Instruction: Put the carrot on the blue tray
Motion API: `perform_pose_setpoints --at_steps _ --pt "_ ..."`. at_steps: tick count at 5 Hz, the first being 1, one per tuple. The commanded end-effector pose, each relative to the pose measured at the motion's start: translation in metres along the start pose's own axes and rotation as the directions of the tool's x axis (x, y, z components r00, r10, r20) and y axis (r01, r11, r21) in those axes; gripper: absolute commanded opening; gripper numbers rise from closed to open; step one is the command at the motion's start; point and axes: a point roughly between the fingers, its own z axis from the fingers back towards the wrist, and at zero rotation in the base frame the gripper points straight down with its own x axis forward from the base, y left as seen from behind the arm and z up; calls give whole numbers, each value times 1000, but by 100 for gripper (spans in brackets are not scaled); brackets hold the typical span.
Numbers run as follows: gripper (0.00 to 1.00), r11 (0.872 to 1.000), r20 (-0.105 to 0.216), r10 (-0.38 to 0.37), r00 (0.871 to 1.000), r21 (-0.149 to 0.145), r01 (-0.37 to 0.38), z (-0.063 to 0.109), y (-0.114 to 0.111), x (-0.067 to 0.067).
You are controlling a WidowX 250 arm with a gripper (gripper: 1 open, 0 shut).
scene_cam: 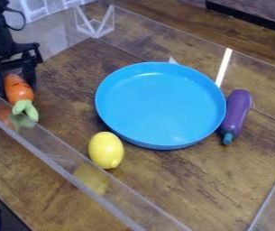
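Your black gripper [15, 74] stood with its jaws apart, straddling the small orange ridged toy carrot [21, 91], well left of the round blue plastic tray [161, 104].

I count one carrot [21, 94] at the left edge of the frame, right under my one pincer [12, 70]. There is one blue tray [161, 104] in the middle, one yellow lemon [105, 150] below it, and one purple eggplant [234, 115] at the right. That makes three toy foods and a single dish, all on one wooden table [212, 194].
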Motion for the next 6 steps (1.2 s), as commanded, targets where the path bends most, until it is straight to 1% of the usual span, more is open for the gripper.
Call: perform_pose_setpoints --at_steps 1,2,4,5,6 --pt "0 1000 14 2 1000 18 -3 4 12 -6" --pt "0 999 4 16 1000 33 -16 6 21 -10" --pt "0 997 -17 34 999 63 -33 5 23 -5" --pt "0 996 -28 43 999 79 -41 5 23 -5" --pt "0 995 -41 28 999 93 -24 5 21 -6"
